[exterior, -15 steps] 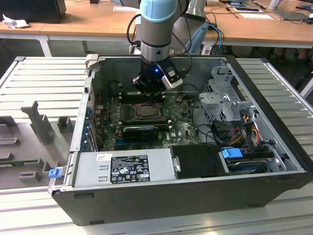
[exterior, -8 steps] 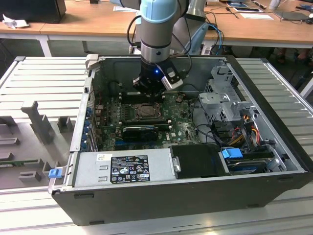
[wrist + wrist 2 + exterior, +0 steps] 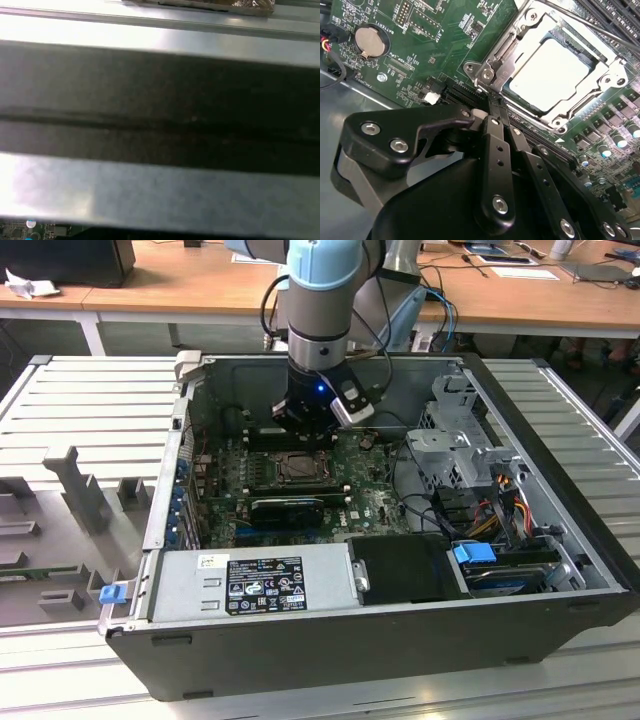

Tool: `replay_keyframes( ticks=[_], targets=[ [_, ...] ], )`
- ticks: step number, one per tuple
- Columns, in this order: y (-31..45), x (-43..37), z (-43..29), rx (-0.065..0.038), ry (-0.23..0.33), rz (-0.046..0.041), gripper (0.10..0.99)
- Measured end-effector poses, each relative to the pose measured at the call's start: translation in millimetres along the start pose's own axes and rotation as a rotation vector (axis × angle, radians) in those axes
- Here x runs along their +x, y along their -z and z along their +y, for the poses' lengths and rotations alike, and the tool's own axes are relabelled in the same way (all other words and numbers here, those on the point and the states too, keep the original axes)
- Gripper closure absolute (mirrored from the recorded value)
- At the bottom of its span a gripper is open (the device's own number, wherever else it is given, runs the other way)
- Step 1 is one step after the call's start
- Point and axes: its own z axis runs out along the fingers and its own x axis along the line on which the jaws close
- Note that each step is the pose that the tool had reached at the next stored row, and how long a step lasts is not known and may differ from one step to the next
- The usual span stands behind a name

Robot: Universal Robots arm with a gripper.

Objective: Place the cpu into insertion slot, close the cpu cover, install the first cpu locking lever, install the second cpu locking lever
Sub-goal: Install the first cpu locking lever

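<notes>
The cpu (image 3: 550, 72) lies flat in the insertion slot (image 3: 297, 468) on the green motherboard (image 3: 445, 45), pale face up. The metal cpu cover (image 3: 517, 42) is down over it, and the chip's face shows through its window. A thin lever rod (image 3: 600, 30) runs along one side of the socket. In the exterior view my gripper (image 3: 302, 437) hangs just over the far edge of the socket. In the second wrist view my gripper (image 3: 496, 102) is shut, its black fingers (image 3: 495, 145) pressed together with nothing held. Their tips touch or nearly touch the corner of the socket frame.
The motherboard sits deep in an open computer case (image 3: 330, 655). A power supply (image 3: 255, 582) lies along the near wall and a drive cage (image 3: 450, 445) with cables is at the exterior view's right. A coin battery (image 3: 369, 40) and long black memory slots (image 3: 615, 15) flank the socket.
</notes>
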Motion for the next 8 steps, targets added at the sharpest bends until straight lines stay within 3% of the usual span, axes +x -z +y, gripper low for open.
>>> replay_keyframes(
  ticks=[4, 8],
  targets=[
    [-0.6, -0.4, -0.2, -0.004, 0.000, 0.0003, 0.980],
    [5.0, -0.6, 0.4, -0.004, 0.000, 0.0012, 0.980]
  ],
)
